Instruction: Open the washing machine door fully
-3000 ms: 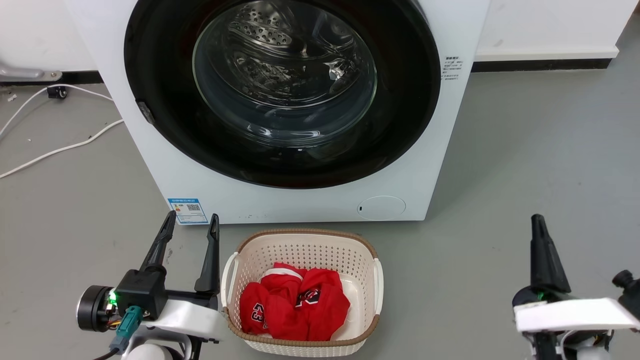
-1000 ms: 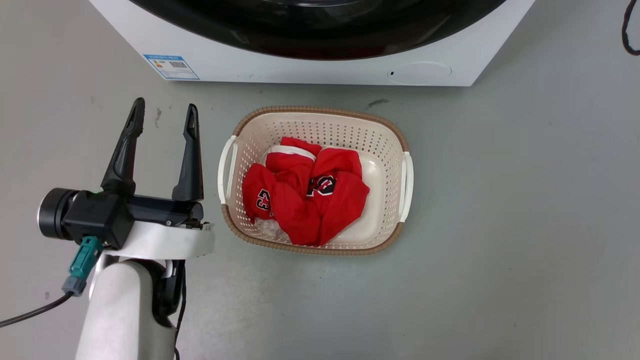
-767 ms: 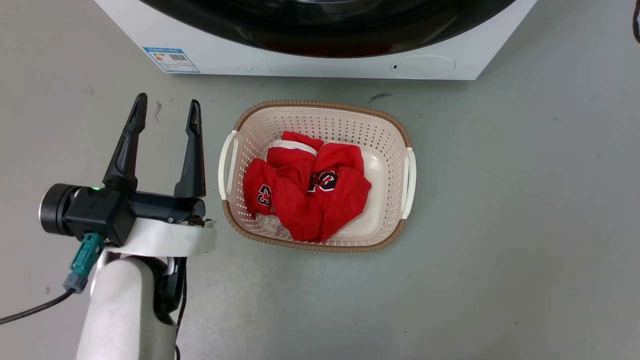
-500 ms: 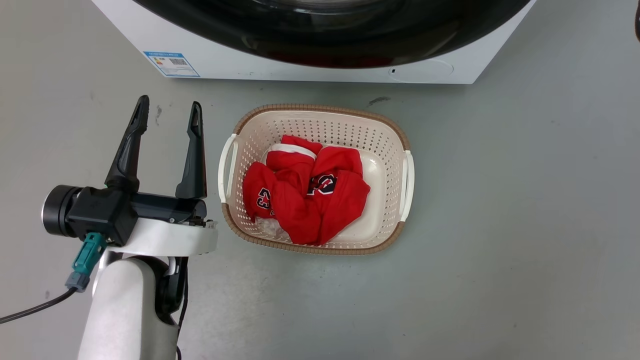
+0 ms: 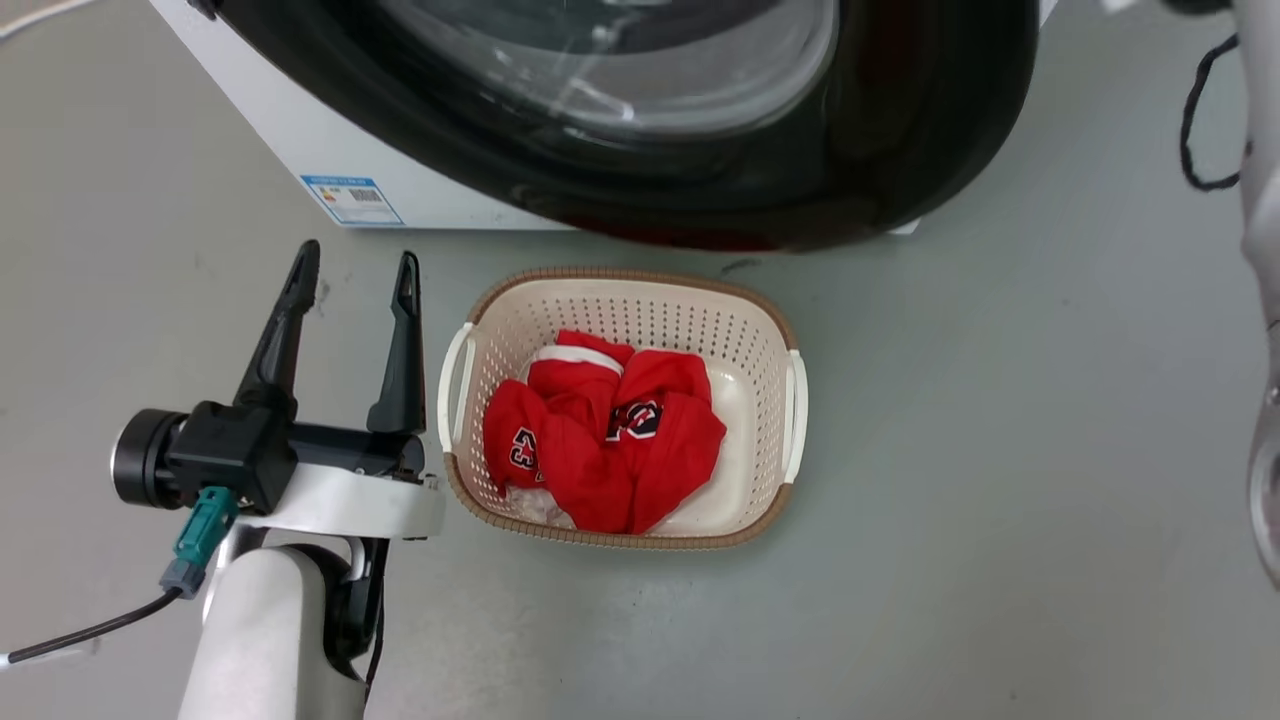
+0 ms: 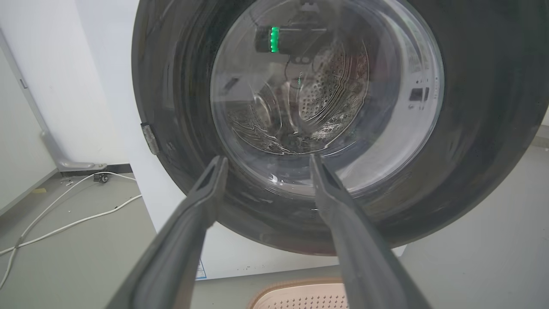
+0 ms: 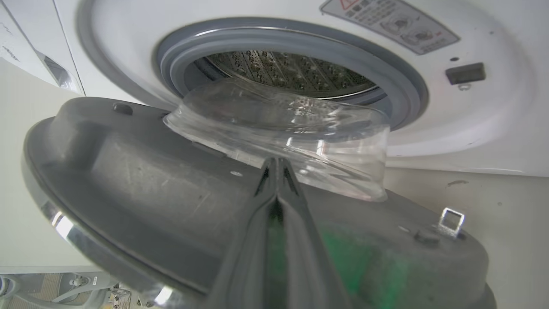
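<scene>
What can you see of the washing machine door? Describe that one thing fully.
The door is a large round disc, glossy black outside, with a bulging clear glass window at its centre. Its inner face is matt grey, seemingly plastic, with a small metal latch near the rim. It stands partly open, swung away from the machine's front. The shut right gripper lies along the inner face, tips at the window's base.

**Spread fingers face the black door**

The left gripper [image 6: 268,158] has its fingers [image 6: 188,227] spread wide, their tips seen against the lower glass of the washing machine door [image 6: 480,128]. The perforated steel drum [image 6: 317,103] shows through the glass. White cables [image 6: 64,214] lie on the grey floor [image 6: 85,266] at left. A basket rim [image 6: 300,289] edges in below.
</scene>
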Tool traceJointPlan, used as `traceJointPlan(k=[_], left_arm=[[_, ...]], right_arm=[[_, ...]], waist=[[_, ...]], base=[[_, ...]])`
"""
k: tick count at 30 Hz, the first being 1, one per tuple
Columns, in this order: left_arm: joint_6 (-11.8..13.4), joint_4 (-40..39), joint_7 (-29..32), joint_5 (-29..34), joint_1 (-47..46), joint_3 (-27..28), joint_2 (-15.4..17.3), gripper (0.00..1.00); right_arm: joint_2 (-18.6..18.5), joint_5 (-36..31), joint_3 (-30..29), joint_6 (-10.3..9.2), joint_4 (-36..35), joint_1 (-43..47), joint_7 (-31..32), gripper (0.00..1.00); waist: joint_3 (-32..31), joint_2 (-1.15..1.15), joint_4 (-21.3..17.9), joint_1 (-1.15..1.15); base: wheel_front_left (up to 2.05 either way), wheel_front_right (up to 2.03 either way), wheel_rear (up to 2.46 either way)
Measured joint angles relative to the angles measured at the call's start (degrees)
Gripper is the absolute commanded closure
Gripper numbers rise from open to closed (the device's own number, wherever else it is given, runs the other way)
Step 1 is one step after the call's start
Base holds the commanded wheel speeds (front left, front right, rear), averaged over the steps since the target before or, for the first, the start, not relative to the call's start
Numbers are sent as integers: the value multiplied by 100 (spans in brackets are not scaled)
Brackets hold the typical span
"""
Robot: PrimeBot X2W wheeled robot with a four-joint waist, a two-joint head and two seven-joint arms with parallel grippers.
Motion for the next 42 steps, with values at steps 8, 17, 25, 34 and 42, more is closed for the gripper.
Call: traceJointPlan(k=[8, 17, 25, 34, 42], left_arm=[[0, 143, 0, 33, 236, -71, -40, 0], [1, 271, 0, 60, 560, -122, -83, 0], [0, 343, 0, 102, 725, -178, -163, 0], [0, 348, 0, 115, 776, -204, -192, 0], [0, 350, 0, 127, 812, -160, -205, 0]], right_arm=[[109, 350, 63, 0, -705, 915, 907, 100], [187, 832, 378, 1, -1890, 2126, 1822, 100], [200, 1879, 1201, 1, -2893, 3156, 2237, 100], [197, 2576, 1954, 0, -3332, 3596, 2045, 100], [210, 2793, 2212, 1, -3576, 3777, 1479, 100]], waist=[[-503, 0, -1, 0], [-1065, 0, 79, 0], [-1427, 0, 196, -1], [-1535, 0, 244, -1], [-1573, 0, 205, -1]], base=[[0, 0, 0], [0, 0, 0], [0, 0, 0], [0, 0, 0], [0, 0, 0]])
